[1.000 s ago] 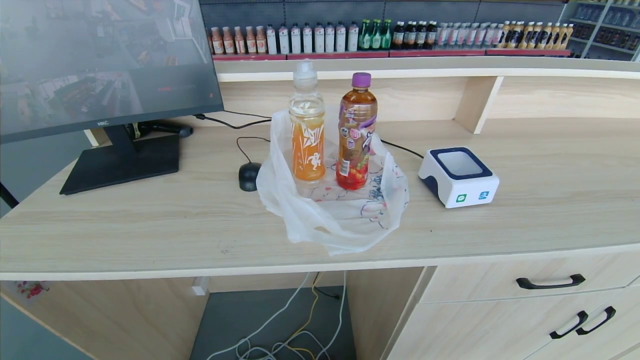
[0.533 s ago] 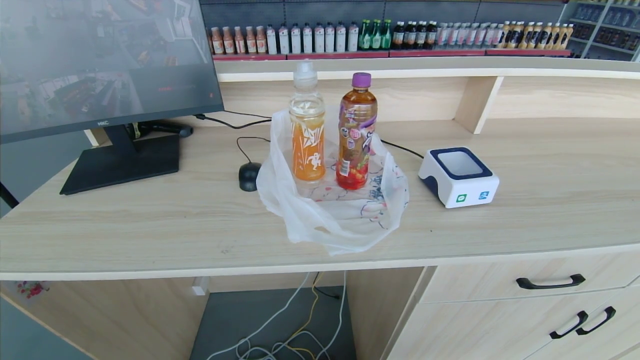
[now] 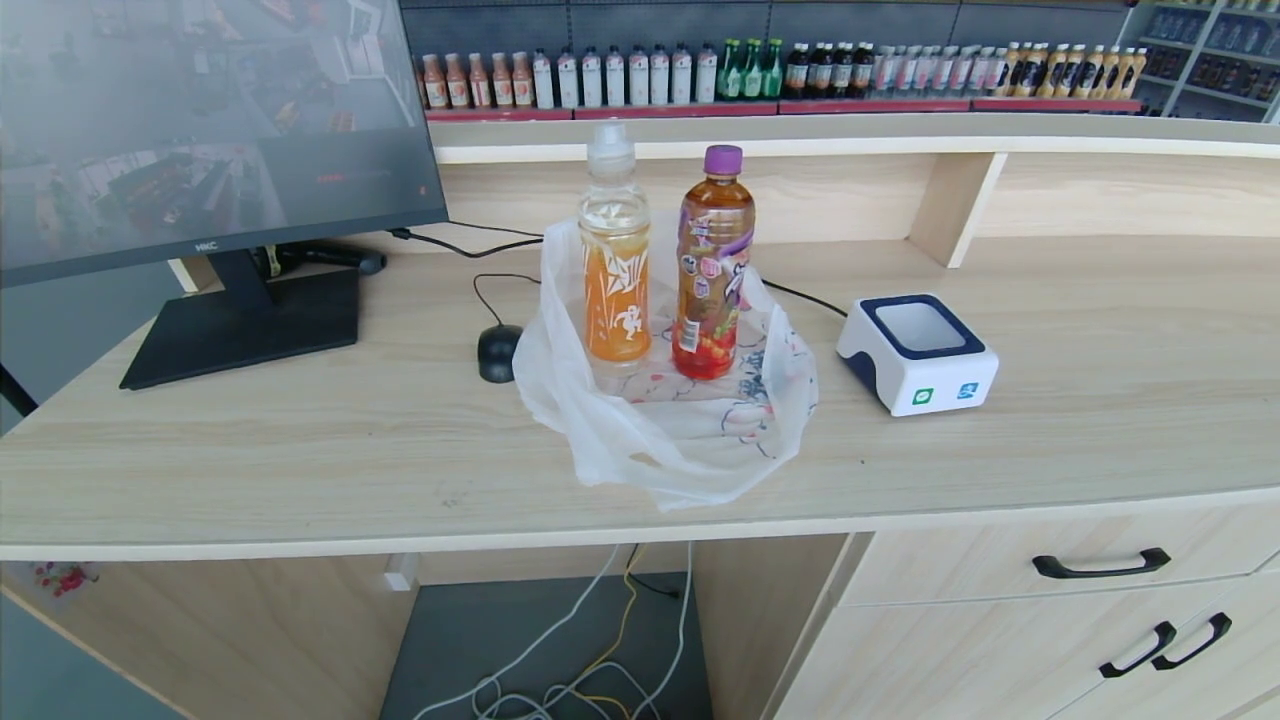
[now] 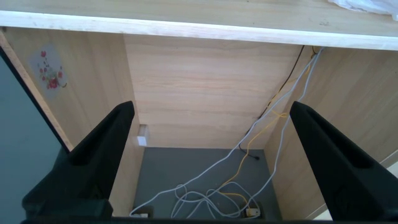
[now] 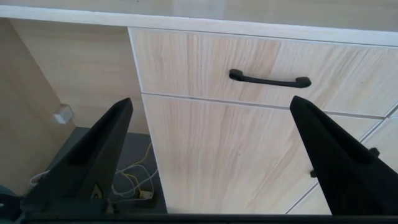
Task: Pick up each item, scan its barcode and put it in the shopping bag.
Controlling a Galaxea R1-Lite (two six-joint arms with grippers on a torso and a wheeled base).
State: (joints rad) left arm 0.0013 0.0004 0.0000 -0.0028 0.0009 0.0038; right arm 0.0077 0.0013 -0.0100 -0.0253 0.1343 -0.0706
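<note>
Wooden surface point(image 3: 250, 450) unchanged: orange-label bottle point(image 3: 615, 280), purple-capped bottle point(image 3: 712, 270) stand in shopping bag point(image 3: 690, 445); left pincer point(image 4: 211, 109), right pincer point(image 5: 211, 102) gape empty; task seems done

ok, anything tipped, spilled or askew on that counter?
Nothing spilled or tipped. The orange bottle and purple-capped bottle stand upright, capped, side by side in the shopping bag. Only oddity: the bag is slumped low around their bases, its front fold close to the front edge of the counter. The scanner sits flat beside it.
</note>
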